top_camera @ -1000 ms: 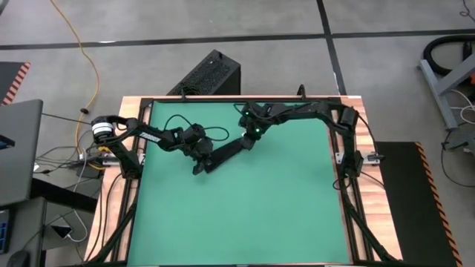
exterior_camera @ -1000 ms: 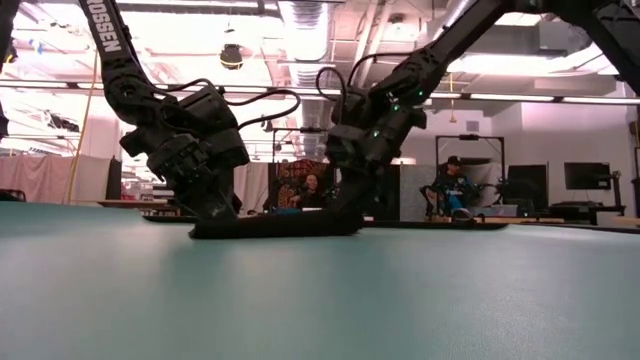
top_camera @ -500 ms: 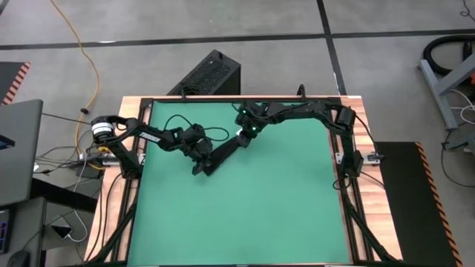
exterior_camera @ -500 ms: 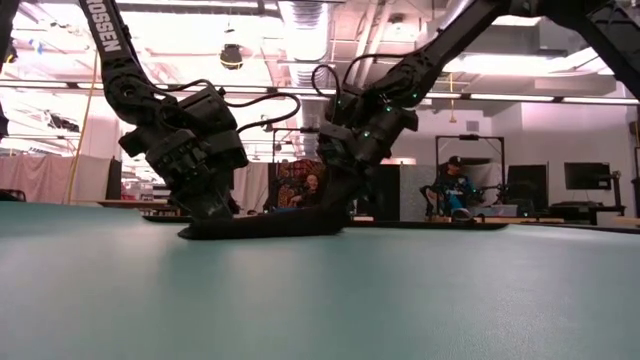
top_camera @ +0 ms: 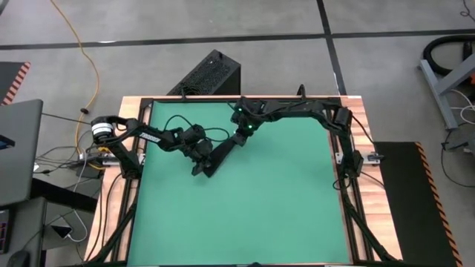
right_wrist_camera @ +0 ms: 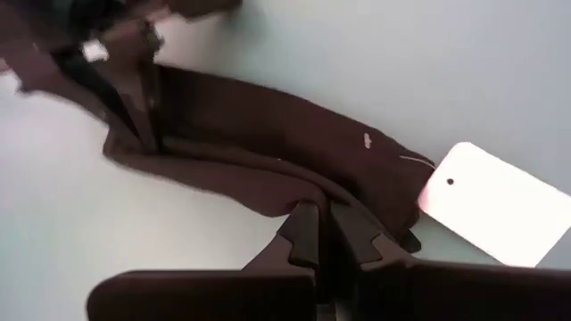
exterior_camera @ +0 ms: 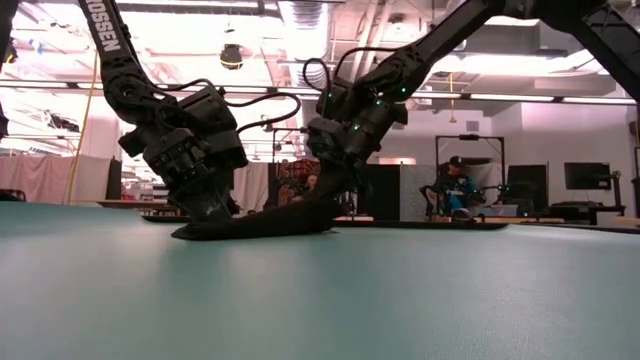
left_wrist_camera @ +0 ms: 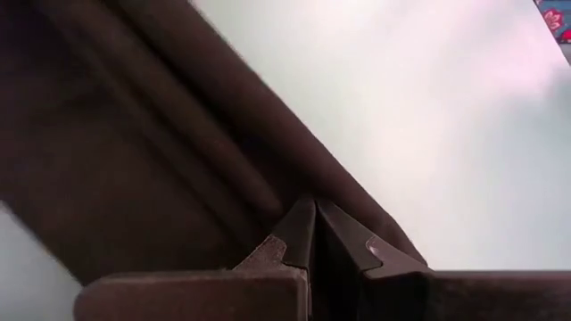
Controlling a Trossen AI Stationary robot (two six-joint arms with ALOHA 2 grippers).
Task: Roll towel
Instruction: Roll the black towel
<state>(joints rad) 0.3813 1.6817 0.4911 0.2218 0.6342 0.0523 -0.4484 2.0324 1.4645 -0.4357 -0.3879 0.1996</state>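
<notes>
Fingers of the left gripper point(top_camera: 197, 167) are pressed together on the lower-left end of the plain black soft cloth towel point(top_camera: 220, 154), as the left wrist view shows, its fingertips point(left_wrist_camera: 303, 234) meeting on a fold of the dark cloth point(left_wrist_camera: 161, 169). From that end the towel runs as a narrow, already bunched strip toward two o'clock across the green table mat point(top_camera: 245, 215), sitting in the mat's upper-left part. At its far end the right gripper point(top_camera: 239, 138) pinches the cloth too, fingers closed on the edge point(right_wrist_camera: 312, 234) just beside the small white rectangular tag point(right_wrist_camera: 493, 203). In the low view that right end point(exterior_camera: 320, 205) is lifted clear of the mat while the left end point(exterior_camera: 195, 232) lies flat.

Judging by its sag, the cloth is light, limp and easily dragged, so it is best held at both ends, with the strip kept taut. Slack in the middle could spoil an even roll.

Toward twelve o'clock, off the table, stands a black ribbed hard box point(top_camera: 207, 75), well apart. A yellow cable point(top_camera: 82, 52) trails on the floor at ten o'clock. Nothing lies on the mat near the towel. A seated person point(exterior_camera: 455, 190) shows far behind.
</notes>
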